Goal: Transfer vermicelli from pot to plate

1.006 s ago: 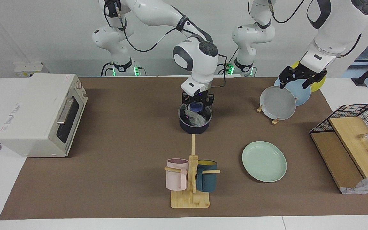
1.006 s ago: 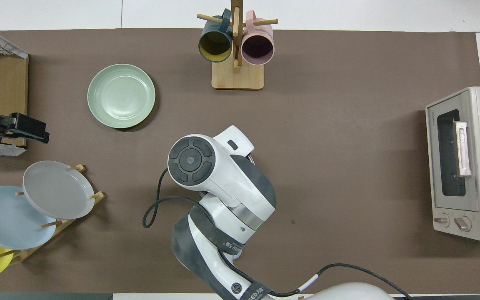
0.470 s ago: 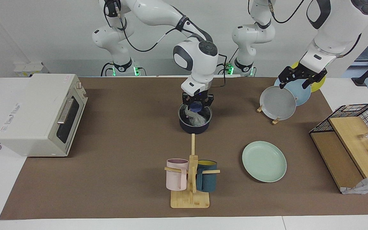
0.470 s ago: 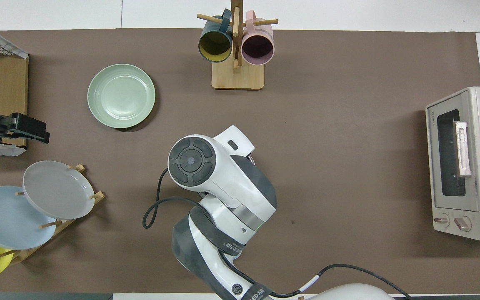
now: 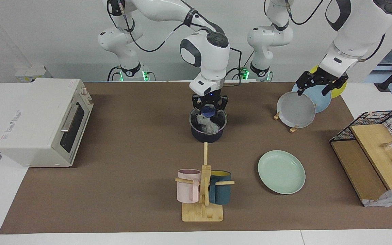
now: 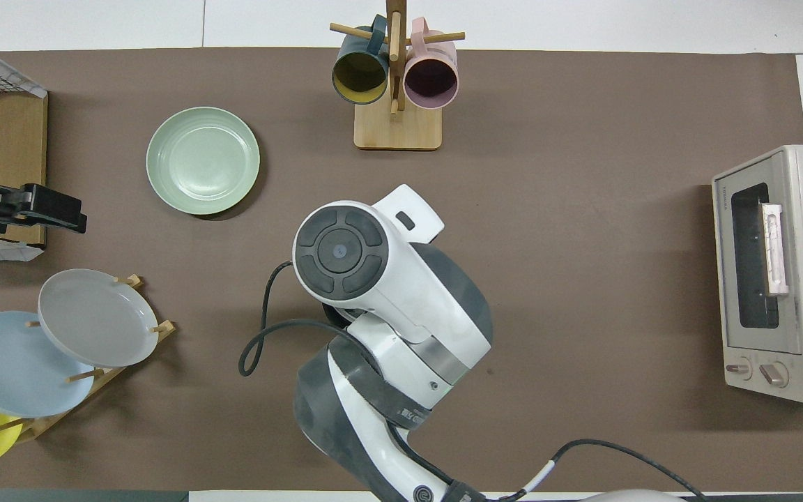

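Note:
The dark navy pot point(image 5: 207, 136) stands mid-table, nearer to the robots than the mug rack. The whitish vermicelli point(image 5: 209, 126) lies inside it, seen through the round glass lid point(image 5: 196, 119). My right gripper point(image 5: 209, 108) is shut on the lid's blue knob point(image 5: 209, 111) and holds the lid just above the pot's rim. In the overhead view the right arm hides the pot, lid and vermicelli. The mint-green plate point(image 5: 281, 172) point(image 6: 203, 160) lies bare toward the left arm's end. My left gripper point(image 5: 319, 84) point(image 6: 49, 208) waits open near the plate rack.
A rack with grey plate point(image 5: 295, 109), light blue and yellow plates stands near the left arm. A mug rack point(image 5: 203, 190) holds a pink and a teal mug. A toaster oven point(image 5: 43, 120) sits at the right arm's end, a wire basket point(image 5: 379, 136) at the left arm's.
My right gripper has risen a little with the glass lid, which now sits slightly above the pot's rim. The left arm has barely moved.

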You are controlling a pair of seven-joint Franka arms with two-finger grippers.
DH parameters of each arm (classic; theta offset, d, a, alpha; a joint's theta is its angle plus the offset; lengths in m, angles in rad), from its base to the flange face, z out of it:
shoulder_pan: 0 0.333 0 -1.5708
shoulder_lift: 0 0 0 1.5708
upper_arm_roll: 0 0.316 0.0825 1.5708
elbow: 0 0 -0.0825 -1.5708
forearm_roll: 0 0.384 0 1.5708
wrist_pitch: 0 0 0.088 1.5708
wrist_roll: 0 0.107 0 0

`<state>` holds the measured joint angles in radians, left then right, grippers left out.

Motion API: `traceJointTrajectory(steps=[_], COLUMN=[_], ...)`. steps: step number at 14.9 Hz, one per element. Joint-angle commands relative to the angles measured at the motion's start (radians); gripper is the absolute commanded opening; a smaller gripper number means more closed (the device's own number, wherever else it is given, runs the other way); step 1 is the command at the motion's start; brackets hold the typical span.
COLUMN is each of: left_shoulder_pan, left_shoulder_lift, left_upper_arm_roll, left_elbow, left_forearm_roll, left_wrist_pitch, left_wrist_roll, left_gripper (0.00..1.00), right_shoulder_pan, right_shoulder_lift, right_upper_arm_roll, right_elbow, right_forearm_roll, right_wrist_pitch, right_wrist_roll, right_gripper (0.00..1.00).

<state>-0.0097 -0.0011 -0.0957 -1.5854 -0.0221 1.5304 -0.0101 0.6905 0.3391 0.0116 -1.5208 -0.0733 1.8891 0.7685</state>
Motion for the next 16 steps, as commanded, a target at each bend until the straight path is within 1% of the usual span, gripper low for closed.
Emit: traceJointTrajectory(steps=[1, 2, 3, 5, 7, 9, 10, 12, 14, 16], left_shoulder_pan=[-0.051, -0.071, -0.116, -0.212, -0.313, -0.428, -0.487, -0.568, -0.601, -0.613], left_shoulder_lift=[-0.022, -0.020, -0.017, -0.013, -0.019, -0.004, 0.018, 0.068, 0.120, 0.171], left_upper_arm_roll=[0.002, 0.002, 0.002, 0.001, -0.001, -0.003, -0.004, -0.004, -0.004, -0.004], left_elbow=[-0.025, -0.028, -0.031, -0.069, -0.155, -0.237, -0.278, -0.342, -0.387, -0.395], left_forearm_roll=[-0.005, -0.005, -0.005, -0.007, -0.013, -0.015, -0.015, -0.015, -0.015, -0.016], left_wrist_pitch=[0.023, 0.025, 0.031, 0.081, 0.169, 0.276, 0.350, 0.477, 0.581, 0.631], left_wrist_roll=[0.001, -0.011, -0.039, -0.163, -0.279, -0.408, -0.466, -0.530, -0.536, -0.539], left_gripper=[1.00, 1.00, 1.00, 1.00, 1.00, 1.00, 1.00, 1.00, 1.00, 1.00], right_shoulder_pan=[-0.109, -0.150, -0.192, -0.273, -0.362, -0.457, -0.498, -0.577, -0.594, -0.598], right_shoulder_lift=[-0.022, -0.025, -0.035, -0.046, -0.048, -0.058, -0.077, -0.118, -0.155, -0.169], right_upper_arm_roll=[0.007, 0.007, 0.007, 0.007, 0.007, 0.007, 0.007, 0.007, 0.005, 0.005], right_elbow=[0.019, 0.019, 0.016, 0.005, 0.001, -0.045, -0.099, -0.235, -0.370, -0.462], right_forearm_roll=[0.000, 0.000, 0.001, 0.001, 0.003, 0.003, 0.003, 0.003, 0.006, 0.007], right_wrist_pitch=[-0.038, -0.050, -0.059, -0.082, -0.102, -0.084, -0.044, 0.097, 0.230, 0.341], right_wrist_roll=[-0.183, -0.263, -0.331, -0.467, -0.610, -0.734, -0.799, -0.911, -0.933, -0.925], right_gripper=[0.55, 0.55, 0.55, 0.55, 0.55, 0.55, 0.55, 0.55, 0.55, 0.55])
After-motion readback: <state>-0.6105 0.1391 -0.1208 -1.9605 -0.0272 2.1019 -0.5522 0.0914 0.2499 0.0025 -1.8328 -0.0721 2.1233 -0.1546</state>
